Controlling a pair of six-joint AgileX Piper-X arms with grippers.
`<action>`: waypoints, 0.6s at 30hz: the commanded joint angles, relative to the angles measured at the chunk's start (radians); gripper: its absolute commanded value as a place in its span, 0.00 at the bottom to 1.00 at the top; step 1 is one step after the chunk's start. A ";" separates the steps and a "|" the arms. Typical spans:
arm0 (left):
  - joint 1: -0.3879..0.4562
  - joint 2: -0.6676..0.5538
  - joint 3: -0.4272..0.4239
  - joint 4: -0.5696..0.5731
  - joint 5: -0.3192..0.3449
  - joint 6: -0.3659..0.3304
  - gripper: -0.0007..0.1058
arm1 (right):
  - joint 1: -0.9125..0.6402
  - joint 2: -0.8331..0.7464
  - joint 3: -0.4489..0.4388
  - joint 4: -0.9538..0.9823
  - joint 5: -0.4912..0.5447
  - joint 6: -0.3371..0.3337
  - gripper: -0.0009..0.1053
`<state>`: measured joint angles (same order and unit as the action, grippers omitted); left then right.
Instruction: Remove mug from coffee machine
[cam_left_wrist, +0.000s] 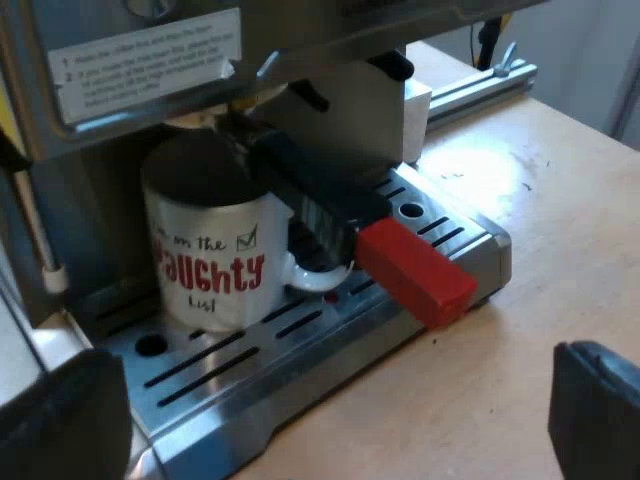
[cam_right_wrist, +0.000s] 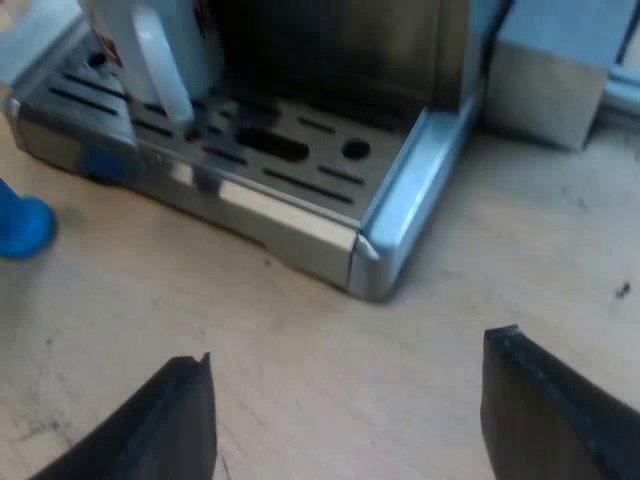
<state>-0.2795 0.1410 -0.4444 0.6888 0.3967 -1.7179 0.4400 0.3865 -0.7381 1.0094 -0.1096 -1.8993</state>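
- The espresso machine looms ahead of my left gripper, whose fingers are spread wide and hold nothing.
- Its drip tray carries the mug, upright, just ahead of that gripper, which I judge the nearer arm.
- My right gripper, likewise spread and empty, hovers off the tray's corner.
- The holder, locked in with its red end out, crosses the mug's handle and hides a small part of its rim.
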 joint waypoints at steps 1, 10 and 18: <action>-0.005 0.003 0.030 -0.076 0.012 0.001 0.81 | 0.013 -0.001 0.008 -0.047 -0.008 -0.016 0.57; -0.005 0.005 0.176 -0.202 0.012 0.001 0.81 | 0.021 0.002 0.127 -0.192 -0.008 -0.009 0.57; -0.005 0.007 0.236 -0.224 0.009 0.001 0.81 | 0.021 0.002 0.250 -0.423 -0.060 -0.009 0.57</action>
<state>-0.2795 0.1448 -0.2186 0.4875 0.4009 -1.7179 0.4600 0.3890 -0.5094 0.6601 -0.1350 -1.8993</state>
